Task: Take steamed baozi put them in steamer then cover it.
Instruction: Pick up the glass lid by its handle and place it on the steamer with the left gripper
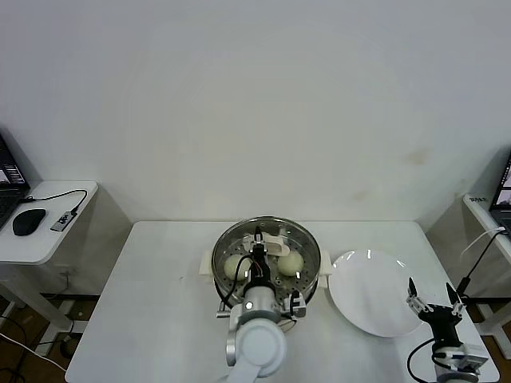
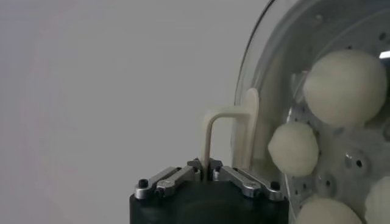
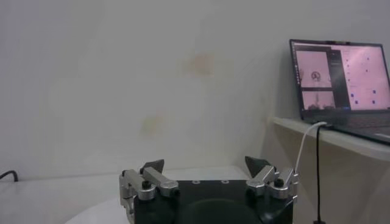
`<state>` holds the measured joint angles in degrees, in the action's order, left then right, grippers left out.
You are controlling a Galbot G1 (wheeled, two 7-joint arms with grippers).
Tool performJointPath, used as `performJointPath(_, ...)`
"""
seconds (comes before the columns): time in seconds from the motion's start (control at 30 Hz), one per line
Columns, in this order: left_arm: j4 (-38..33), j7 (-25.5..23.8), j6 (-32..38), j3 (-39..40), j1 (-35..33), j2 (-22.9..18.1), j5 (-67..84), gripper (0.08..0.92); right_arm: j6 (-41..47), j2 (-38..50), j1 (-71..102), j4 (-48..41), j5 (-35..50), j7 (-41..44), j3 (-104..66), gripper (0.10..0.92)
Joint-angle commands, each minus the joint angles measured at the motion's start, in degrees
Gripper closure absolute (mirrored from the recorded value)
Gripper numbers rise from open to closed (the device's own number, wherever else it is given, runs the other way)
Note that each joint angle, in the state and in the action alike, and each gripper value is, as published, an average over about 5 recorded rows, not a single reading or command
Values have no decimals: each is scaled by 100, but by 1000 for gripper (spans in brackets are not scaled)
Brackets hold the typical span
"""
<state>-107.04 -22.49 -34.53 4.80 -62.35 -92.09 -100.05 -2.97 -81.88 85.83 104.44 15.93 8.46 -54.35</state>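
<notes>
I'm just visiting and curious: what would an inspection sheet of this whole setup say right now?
Surface: white table.
Job's things: steamer mid-table, baozi inside; glass cover on it.
Clutter: white plate beside the steamer, on the robot's right.
Grippers: left gripper shut on the cover handle; right gripper open at the plate's edge.
Cables: cable on the left side table; cable below the laptop.
Surroundings: plain wall, mouse on the left side table.
</notes>
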Motion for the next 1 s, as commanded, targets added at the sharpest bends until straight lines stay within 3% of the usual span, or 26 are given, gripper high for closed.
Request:
performJointPath(0.03, 89, 36, 4, -26, 14, -9, 3, 861, -8, -24, -9, -1, -25, 3, 16, 203)
performJointPath(1.0, 118, 421, 222, -59, -101, 12, 169, 835, -57, -67, 22, -22, -54, 5, -3, 203)
